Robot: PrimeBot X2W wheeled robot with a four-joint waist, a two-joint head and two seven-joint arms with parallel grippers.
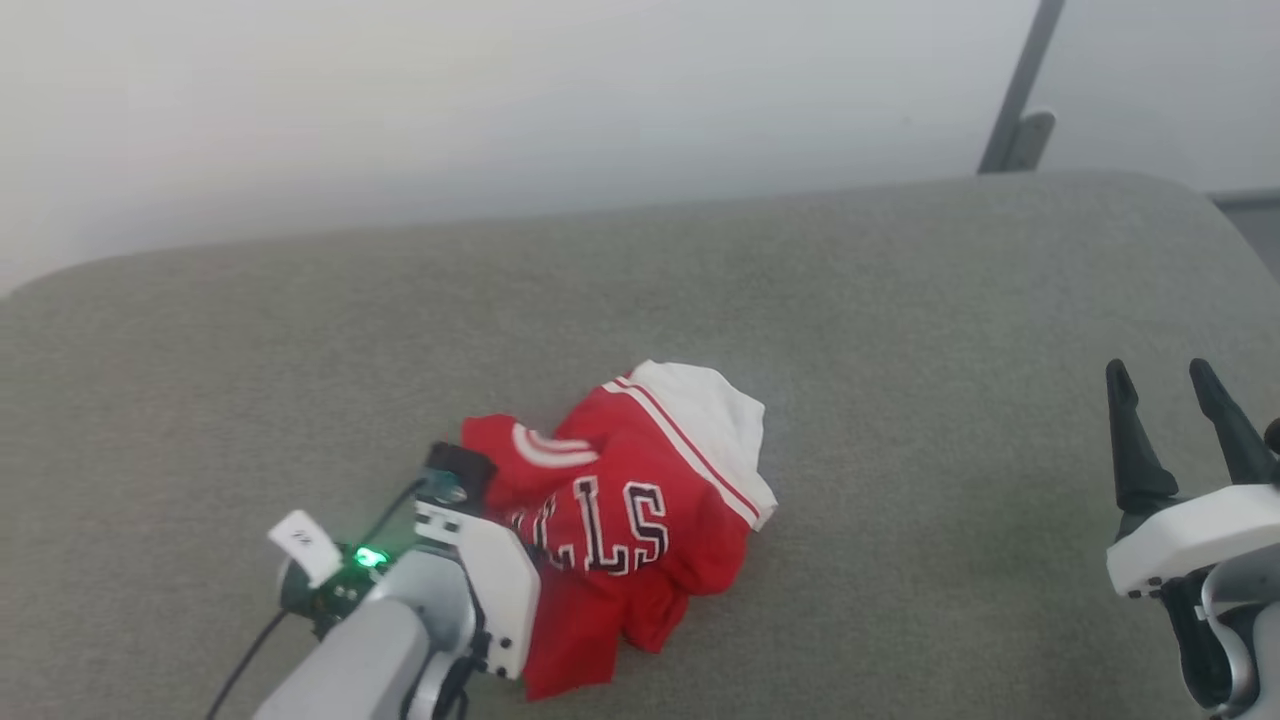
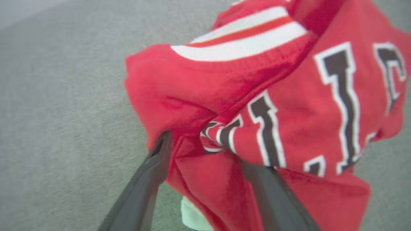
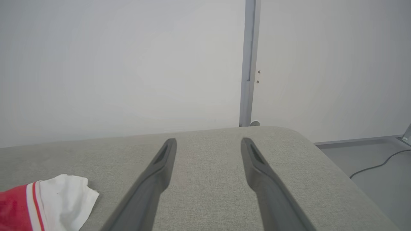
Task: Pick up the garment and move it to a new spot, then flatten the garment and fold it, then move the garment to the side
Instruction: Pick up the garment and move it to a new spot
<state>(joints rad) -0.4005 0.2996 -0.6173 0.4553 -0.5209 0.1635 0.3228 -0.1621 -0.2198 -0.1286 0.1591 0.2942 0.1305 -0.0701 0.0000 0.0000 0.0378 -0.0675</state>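
Observation:
The red garment (image 1: 640, 500) lies crumpled on the grey fabric surface (image 1: 900, 330), with its dark white-outlined lettering facing up and a white sleeve (image 1: 715, 415) at its far side. My left gripper (image 2: 205, 144) is at the garment's left edge. Its two fingers stand apart, one finger (image 2: 151, 173) beside the cloth and the other partly under a red fold, so cloth sits between them. In the head view the left wrist (image 1: 470, 560) covers those fingers. My right gripper (image 1: 1158, 375) hovers open and empty at the far right, well away from the garment (image 3: 38, 205).
The padded grey surface has rounded far corners (image 1: 1180, 200) and a pale wall behind it. A grey post (image 1: 1015, 100) stands at the back right. Beyond the right edge lies floor with a dark cable (image 3: 375, 165).

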